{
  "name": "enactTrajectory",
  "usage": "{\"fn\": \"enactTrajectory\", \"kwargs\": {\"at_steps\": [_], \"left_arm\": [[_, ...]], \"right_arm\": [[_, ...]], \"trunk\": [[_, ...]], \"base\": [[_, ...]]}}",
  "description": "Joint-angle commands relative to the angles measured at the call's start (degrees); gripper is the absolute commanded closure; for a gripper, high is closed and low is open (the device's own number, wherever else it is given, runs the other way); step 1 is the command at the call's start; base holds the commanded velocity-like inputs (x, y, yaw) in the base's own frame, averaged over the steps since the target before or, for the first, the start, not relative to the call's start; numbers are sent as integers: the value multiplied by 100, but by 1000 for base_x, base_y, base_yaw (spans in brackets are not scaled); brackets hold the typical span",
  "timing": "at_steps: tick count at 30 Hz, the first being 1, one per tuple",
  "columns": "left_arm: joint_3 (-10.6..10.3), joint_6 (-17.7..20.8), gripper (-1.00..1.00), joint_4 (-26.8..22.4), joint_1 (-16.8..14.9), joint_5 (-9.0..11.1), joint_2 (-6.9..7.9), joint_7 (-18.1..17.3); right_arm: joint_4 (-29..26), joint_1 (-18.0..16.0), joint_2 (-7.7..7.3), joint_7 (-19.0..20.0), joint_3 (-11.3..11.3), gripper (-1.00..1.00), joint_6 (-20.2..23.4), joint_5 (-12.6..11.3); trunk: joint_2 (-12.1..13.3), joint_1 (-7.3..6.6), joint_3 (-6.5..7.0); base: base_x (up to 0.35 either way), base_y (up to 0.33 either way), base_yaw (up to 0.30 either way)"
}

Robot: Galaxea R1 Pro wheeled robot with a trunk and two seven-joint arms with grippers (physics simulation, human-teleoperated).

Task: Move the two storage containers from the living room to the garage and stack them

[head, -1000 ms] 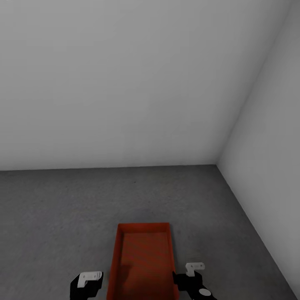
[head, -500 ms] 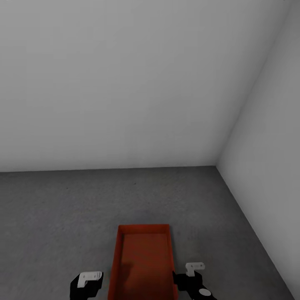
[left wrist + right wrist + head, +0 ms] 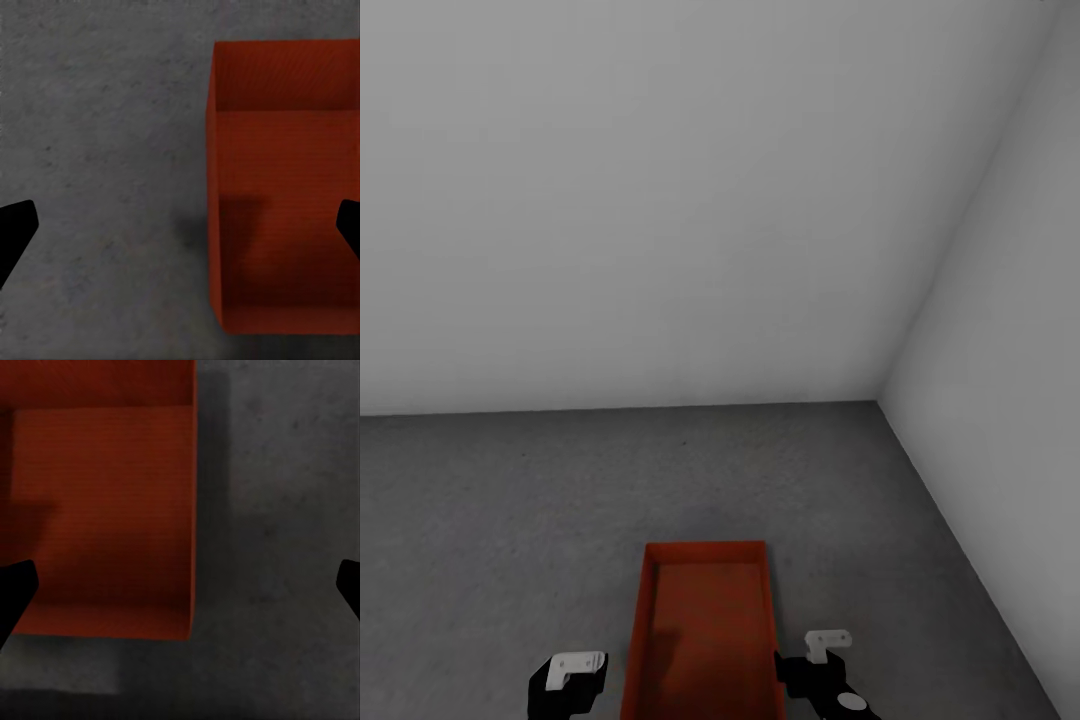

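1. An orange-red container (image 3: 705, 630) sat on the grey concrete floor (image 3: 510, 520) near a corner of pale walls (image 3: 660, 200).
2. The left gripper (image 3: 180, 232) hung over the container's left wall, jaws wide apart.
3. The right gripper (image 3: 180, 592) hung over its right wall, jaws wide apart and holding nothing.

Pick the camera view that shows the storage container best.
The head view: the storage container sits on the grey floor near the wall corner, between both arms, cut only at its near end. The wrist views crop one long side each.
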Motion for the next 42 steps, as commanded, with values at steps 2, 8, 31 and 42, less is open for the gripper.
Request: {"fn": "enactTrajectory", "kwargs": {"at_steps": [2,8,31,42], "left_arm": [[15,-18,-100,5,-3,2,-1,-6],[13,-18,-100,5,-3,2,-1,-4],[18,-18,-100,5,-3,2,-1,-6],[37,-29,-100,4,-3,2,5,-5]], "right_arm": [[6,-3,0,-10,12,-100,-19,5],[6,-3,0,-11,12,-100,-20,5],[6,-3,0,-8,12,-100,-23,5],[6,-3,0,-7,6,-100,-32,5]], "trunk": [[80,-45,33],[320,-177,140],[1082,-594,481],[1082,-594,494]], "base": [[0,0,0],[0,0,0],[0,0,0],[0,0,0]]}}
